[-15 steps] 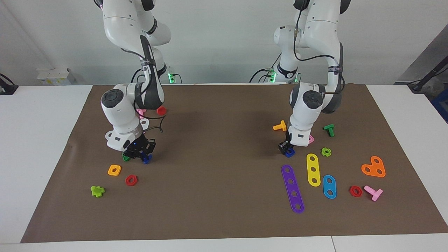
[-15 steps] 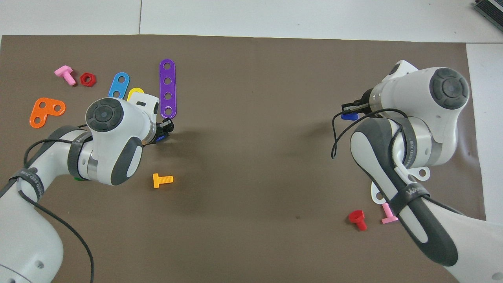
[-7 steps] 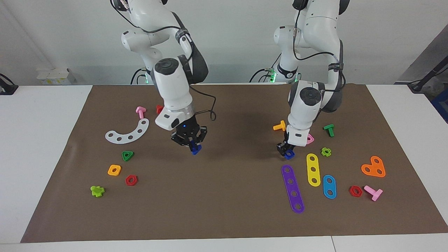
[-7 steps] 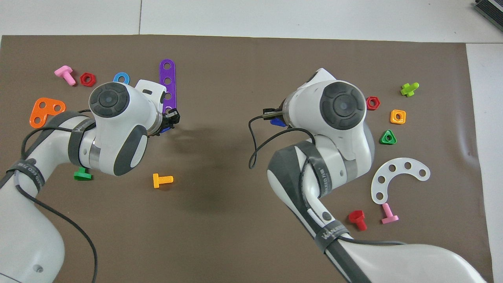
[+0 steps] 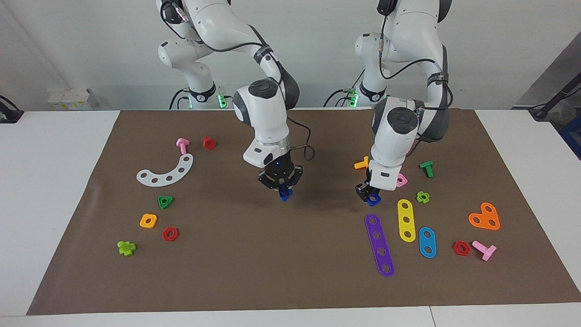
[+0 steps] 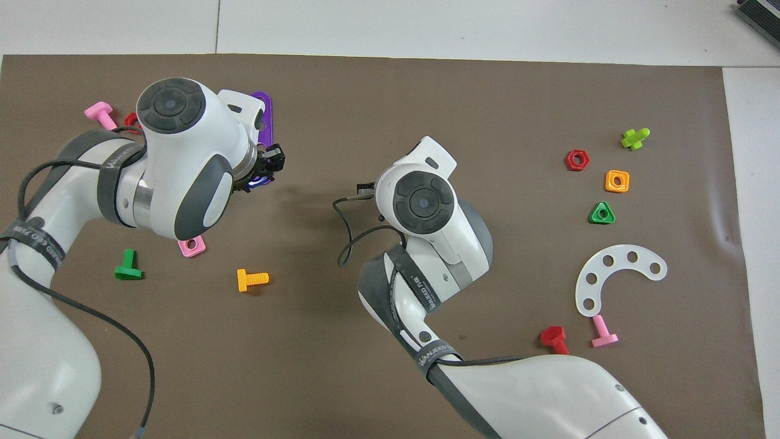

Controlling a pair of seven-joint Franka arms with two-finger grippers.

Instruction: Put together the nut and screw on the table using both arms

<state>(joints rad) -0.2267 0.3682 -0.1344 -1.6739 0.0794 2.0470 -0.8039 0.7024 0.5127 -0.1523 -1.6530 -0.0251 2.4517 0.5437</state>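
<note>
Right pincer (image 5: 283, 190) hangs over the mid brown mat (image 5: 290, 263), fingers closed on the blue screw (image 5: 284, 195), which pokes out below the tips, clear of the mat. In the overhead view the wrist hides the screw.

Left pincer (image 5: 366, 194) is low over the mat, closed on the blue nut (image 5: 373, 198), at 12 o'clock from the purple strip (image 5: 379, 244) in the facing view. From overhead the left pincer (image 6: 263, 172) covers the strip's end.

No containers on the desk (image 5: 54, 190).

Change since half a second ago: right pincer has carried the screw further toward the left arm's end; left pincer has risen.
</note>
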